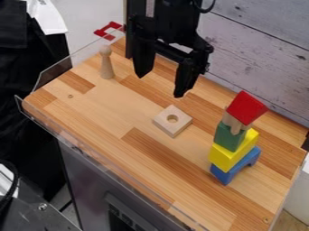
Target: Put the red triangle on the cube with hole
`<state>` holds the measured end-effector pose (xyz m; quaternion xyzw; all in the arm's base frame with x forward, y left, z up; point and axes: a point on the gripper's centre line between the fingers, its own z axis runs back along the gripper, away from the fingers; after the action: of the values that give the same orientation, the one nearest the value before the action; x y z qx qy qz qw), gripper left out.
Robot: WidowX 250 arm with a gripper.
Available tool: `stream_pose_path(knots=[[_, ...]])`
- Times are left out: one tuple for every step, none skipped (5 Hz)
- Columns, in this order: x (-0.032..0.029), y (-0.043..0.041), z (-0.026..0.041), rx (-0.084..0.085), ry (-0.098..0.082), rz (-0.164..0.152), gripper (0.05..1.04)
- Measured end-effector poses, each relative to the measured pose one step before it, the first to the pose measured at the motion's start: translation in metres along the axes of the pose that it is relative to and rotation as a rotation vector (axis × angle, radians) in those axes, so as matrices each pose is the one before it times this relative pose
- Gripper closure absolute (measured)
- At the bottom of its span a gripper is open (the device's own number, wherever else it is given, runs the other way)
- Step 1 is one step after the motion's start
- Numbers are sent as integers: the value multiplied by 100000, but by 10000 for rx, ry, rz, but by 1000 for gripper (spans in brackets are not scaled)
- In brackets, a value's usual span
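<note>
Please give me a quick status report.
Gripper open, empty. Red triangle atop the block tower. Holed wooden block bare on top, nothing visibly in the way.

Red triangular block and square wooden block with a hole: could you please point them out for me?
Red triangular block (246, 107): camera view, middle of its broad face.
Square wooden block (173, 126): camera view, top face beside the hole.
</note>
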<state>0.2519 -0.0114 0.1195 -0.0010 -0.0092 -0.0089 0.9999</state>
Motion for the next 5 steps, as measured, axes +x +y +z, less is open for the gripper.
stream_pose_path(knots=[[-271,-60,-593,-36,246,2,84],[-302,-580,1843,-532,-590,-357,84],[-335,-192,1769,134,-279,-165,84],[-82,-1128,1653,189,-238,-203,84],[400,-2881,1646,162,-263,-800,84]])
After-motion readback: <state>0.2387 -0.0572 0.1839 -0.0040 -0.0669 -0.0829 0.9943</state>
